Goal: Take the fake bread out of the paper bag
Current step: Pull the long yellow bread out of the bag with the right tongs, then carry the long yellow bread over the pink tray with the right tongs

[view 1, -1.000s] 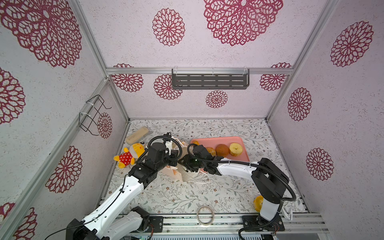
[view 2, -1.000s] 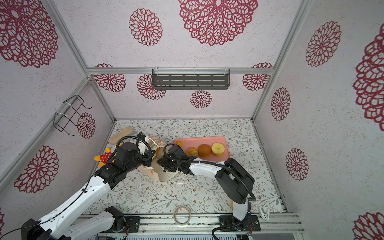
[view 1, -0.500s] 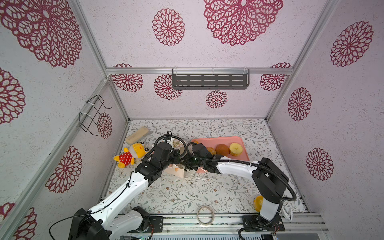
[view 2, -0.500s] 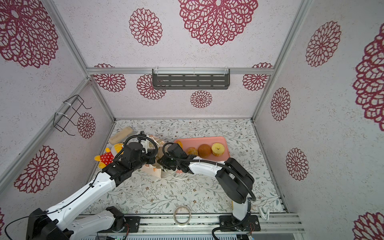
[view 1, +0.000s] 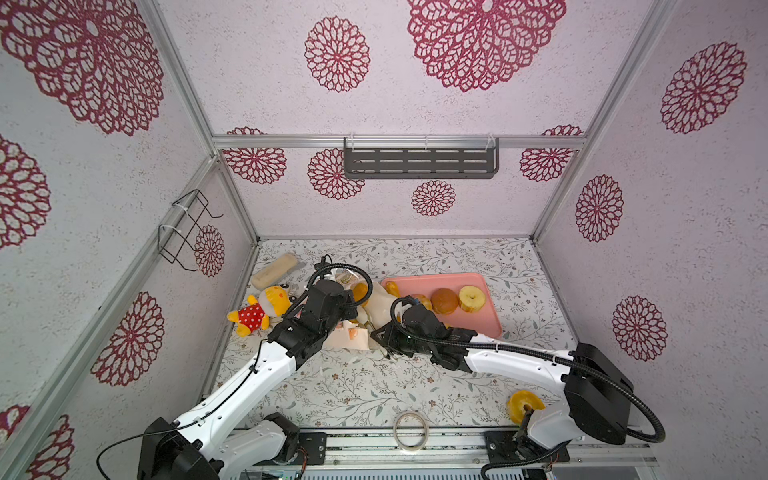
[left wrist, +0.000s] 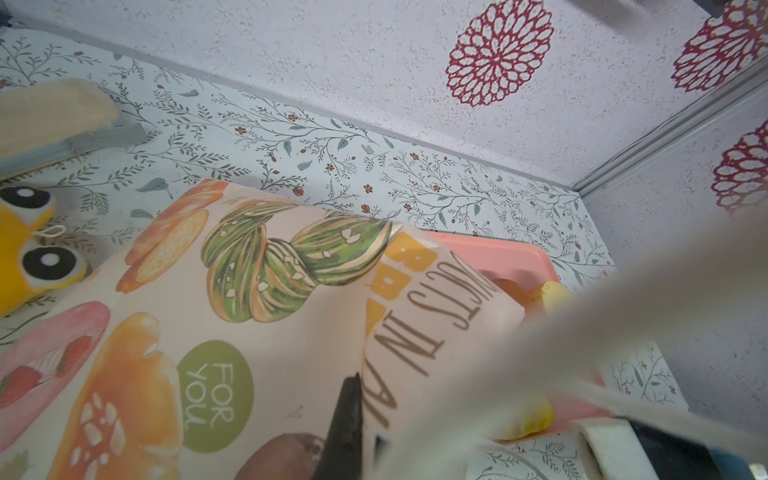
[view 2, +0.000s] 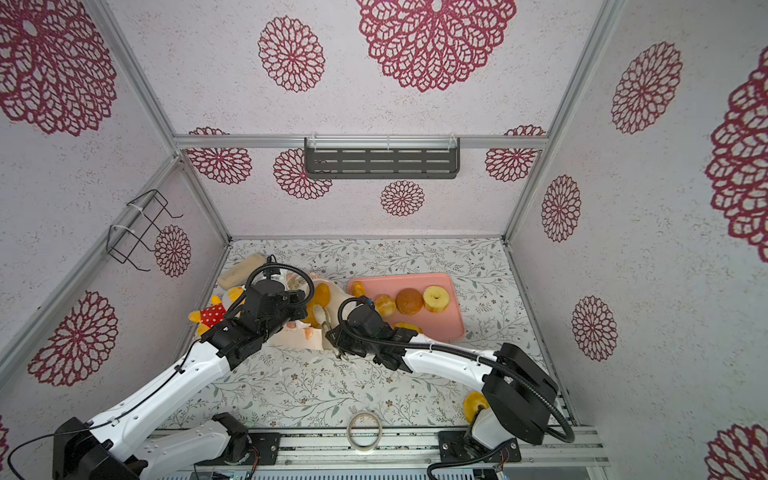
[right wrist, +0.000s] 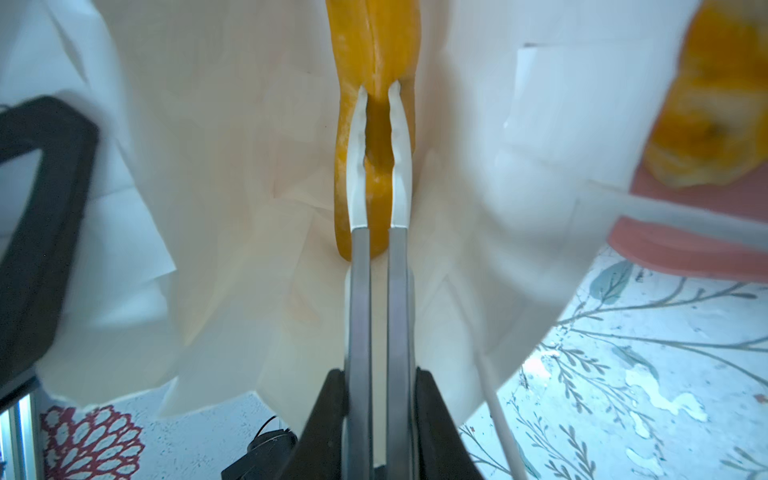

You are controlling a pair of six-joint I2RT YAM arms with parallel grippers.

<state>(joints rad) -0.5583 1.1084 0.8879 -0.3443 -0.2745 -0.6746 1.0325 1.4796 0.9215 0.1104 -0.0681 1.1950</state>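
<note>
Back wall (view 1: pixel 374 104): pale, rough-textured, printed with crimson lace-like flower medallions of several sizes.
Left wall (view 1: pixel 83 199): same covering and medallions.
Right wall (view 1: pixel 685 216): same covering and medallions.
Frame (view 1: pixel 399 141): silver aluminium bars up the corners and across the back wall.
Shelf (view 1: pixel 419 163): dark grey slotted metal, hung from the crossbar.
Wire rack (view 1: pixel 183 230): black, tied with white straps to the slanted bar on the left wall.
Bench (view 1: pixel 353 386): white covering with grey-green sprigs and small red-brown flowers.
Front rail (view 1: pixel 436 451): ribbed metal along the bench's near edge.
Light: soft and even, shadows faint.
</note>
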